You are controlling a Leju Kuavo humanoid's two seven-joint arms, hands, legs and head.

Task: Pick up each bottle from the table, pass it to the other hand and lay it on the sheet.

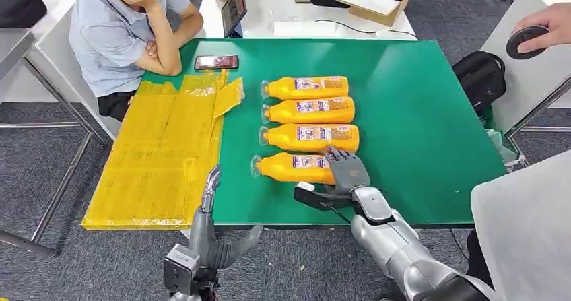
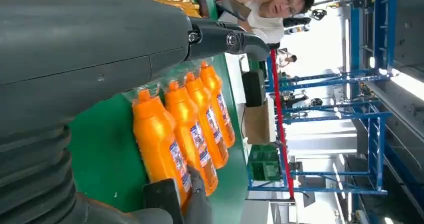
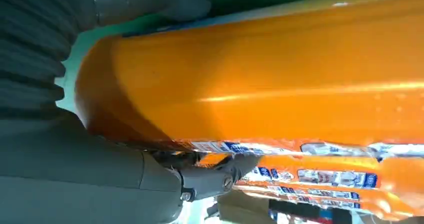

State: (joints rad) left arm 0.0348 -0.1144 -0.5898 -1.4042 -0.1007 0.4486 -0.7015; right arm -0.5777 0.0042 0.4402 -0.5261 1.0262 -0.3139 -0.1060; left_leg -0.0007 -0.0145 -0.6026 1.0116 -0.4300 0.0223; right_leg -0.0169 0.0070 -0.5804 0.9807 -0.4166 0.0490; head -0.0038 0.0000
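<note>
No bottle is yet laid on the yellow sheet (image 1: 158, 156): the nearest bottle (image 1: 293, 168) of 4 is clasped by the right hand (image 1: 345, 171), while the left hand (image 1: 214, 237) is held spread and empty.

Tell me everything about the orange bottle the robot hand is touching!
The nearest bottle is glossy orange plastic, with a clear cap and a blue, white and red label. It lies on its side on the green table, cap toward the yellow sheet, closest to the robot in a row of four. The right hand is wrapped around its base end.
</note>
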